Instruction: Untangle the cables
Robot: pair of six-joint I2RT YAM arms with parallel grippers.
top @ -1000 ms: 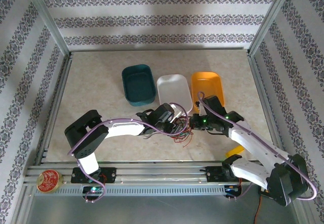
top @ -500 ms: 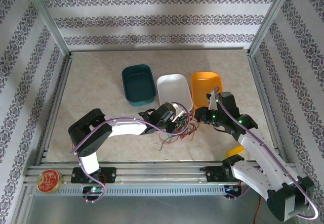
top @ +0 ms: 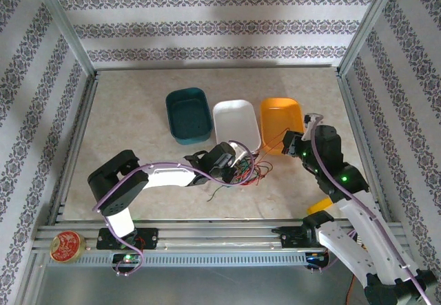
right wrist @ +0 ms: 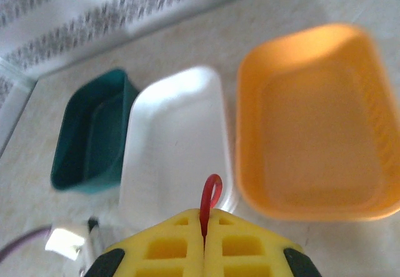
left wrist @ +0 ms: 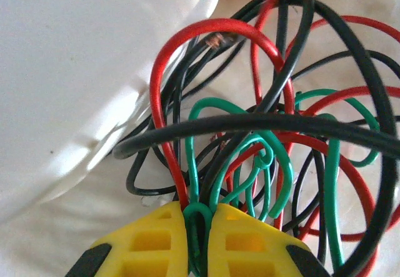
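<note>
Beige surface (top: 140, 208), with the tangled cables (top: 244, 173) near its middle, just before the white tray (top: 234, 119). Left jaws are clamped on a green loop (left wrist: 199, 207) there; right jaws, clamped on a red cable (right wrist: 204, 208), stand to the right, near the orange tray (top: 282, 116).

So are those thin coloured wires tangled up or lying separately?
Tangled. In the left wrist view the cables in red, green and black loop through one another in one clump.
</note>
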